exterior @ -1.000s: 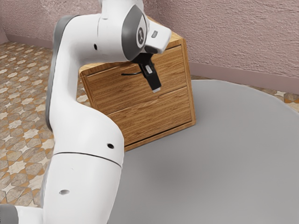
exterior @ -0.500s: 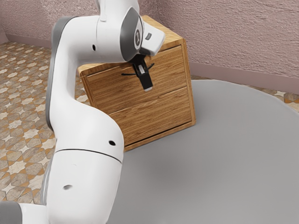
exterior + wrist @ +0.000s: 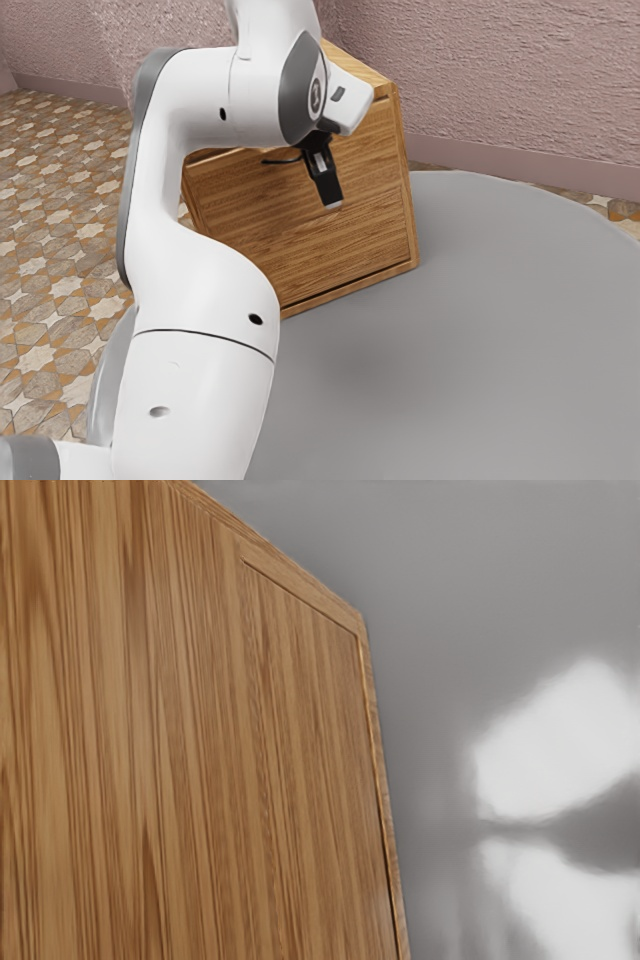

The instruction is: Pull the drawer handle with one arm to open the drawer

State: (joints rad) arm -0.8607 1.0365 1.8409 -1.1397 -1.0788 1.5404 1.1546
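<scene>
A wooden cabinet [image 3: 385, 120] stands on the round grey table [image 3: 480, 340]. Its upper drawer front [image 3: 250, 215] stands forward of the body and covers the seam to the lower drawer. The thin black drawer handle [image 3: 280, 157] runs across the top of that front. My black gripper [image 3: 332, 198] points down along the front at the handle's right end, shut on it. In the wrist view the wood-grain drawer front [image 3: 180, 740] is very close, with grey table [image 3: 500, 600] beyond its edge.
My white arm [image 3: 190, 280] rises at the exterior view's left, close to the cabinet's near corner. A pink wall [image 3: 520, 70] runs behind the cabinet. Patterned floor tiles [image 3: 50, 200] lie at the left. The table spreads open to the right.
My hand has shifted slightly toward the exterior view's right and nearer. The drawer front has come forward with it, and the line between the two drawers no longer shows.
</scene>
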